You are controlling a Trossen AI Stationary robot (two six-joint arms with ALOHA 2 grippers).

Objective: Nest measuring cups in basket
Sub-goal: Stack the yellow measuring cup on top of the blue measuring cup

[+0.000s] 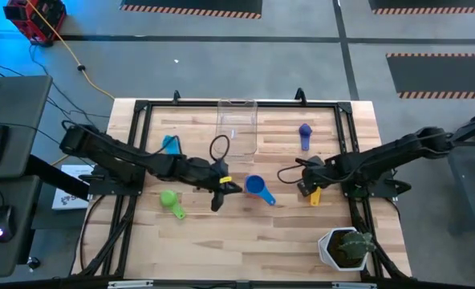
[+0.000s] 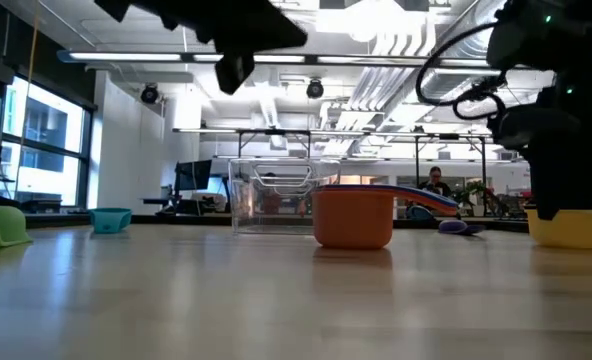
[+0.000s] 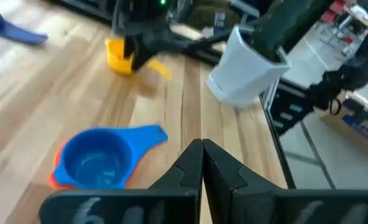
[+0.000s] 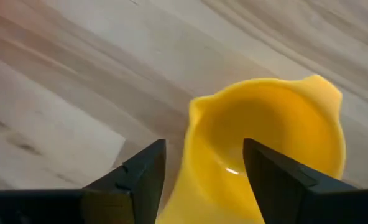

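**A:** Where does the right gripper [image 4: 202, 180] stand?

**B:** Near the right edge of the wooden table [image 1: 221, 233], about midway between near and far edges. Its fingers are spread and straddle the rim of the yellow measuring cup [image 1: 314, 195]: one finger sits inside the bowl, the other outside the wall. They have not closed on the wall.

**A:** And the left gripper [image 1: 217, 195]?

**B:** It hovers over the middle of the table, toward the near edge, with its two fingers pressed together and nothing between them. The low view shows that arm raised well above the wood.

**A:** Which cups lie near it?

**B:** Just to its right the blue measuring cup [image 1: 255, 186] sits inside an orange measuring cup [image 2: 353, 217]; the left wrist view shows orange peeping out under the blue bowl, whose handle points toward the near right corner.

**A:** The others?

**B:** A green measuring cup [image 1: 170, 201] rests near the left edge, toward the near side. A light blue measuring cup [image 1: 170, 144] lies farther back on the left. A purple-blue measuring cup [image 1: 305, 133] sits toward the far right.

**A:** And the basket?

**B:** The clear basket [image 1: 237, 126] stands at the middle of the far edge; nothing lies in it. A white pot with a green plant [image 1: 346, 247] occupies the near right corner.
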